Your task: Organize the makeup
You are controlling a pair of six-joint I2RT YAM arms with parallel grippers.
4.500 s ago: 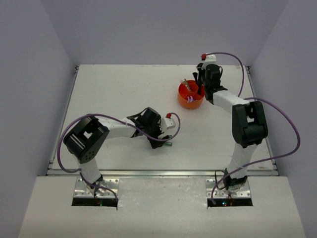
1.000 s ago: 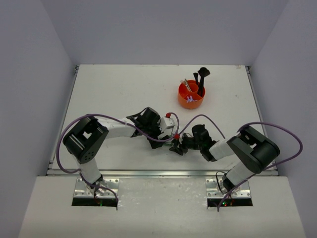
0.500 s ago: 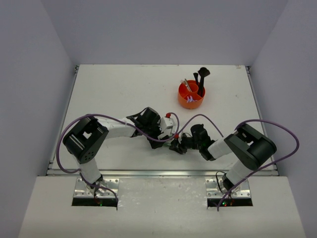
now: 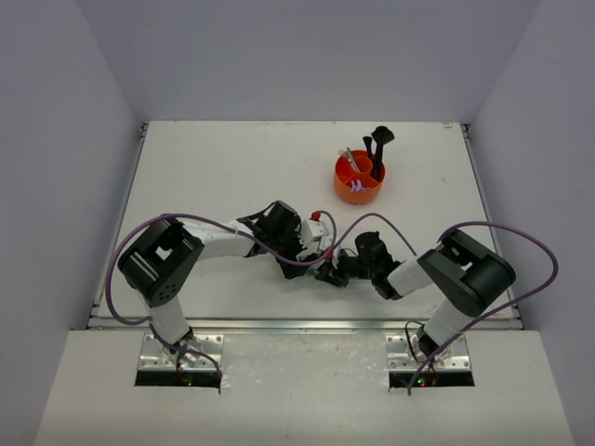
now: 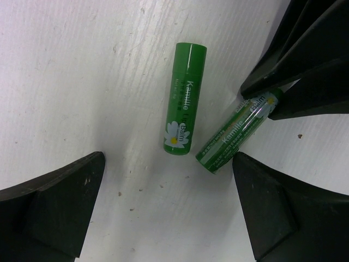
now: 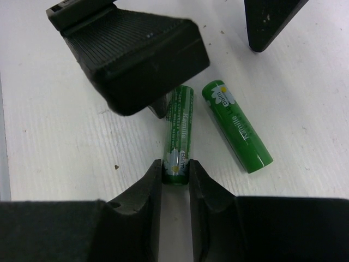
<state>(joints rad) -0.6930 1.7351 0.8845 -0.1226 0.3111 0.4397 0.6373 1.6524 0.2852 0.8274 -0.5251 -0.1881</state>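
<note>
Reaching in from the left, the left arm (image 4: 218,244) bends across the white surface (image 4: 214,167) toward the near middle. The left end effector (image 5: 168,164) hangs low over the surface with its fingers spread wide apart and nothing between them. Just beyond its fingertips lies the loose green tube (image 5: 184,100), flat on the surface, with a daisy printed near one end. Just beside it, at an angle and not touching, lies the gripped green tube (image 5: 240,131). The right end effector (image 6: 175,166) is clamped on one end of that tube, a finger pressed to each side, while the tube rests flat on the surface. In the right wrist view the two tubes lie side by side, and one ribbed finger (image 6: 136,54) of the left end effector hangs over them.

Farther back and to the right stands the round orange cup (image 4: 358,190), well apart from both tubes. It holds black brushes standing upright, one fan-headed brush (image 4: 382,137) rising above the rim, a tan stick (image 4: 350,159) leaning in another compartment, and something lilac (image 4: 357,186) low inside. At the far right the right arm (image 4: 465,274) folds back toward the middle.
</note>
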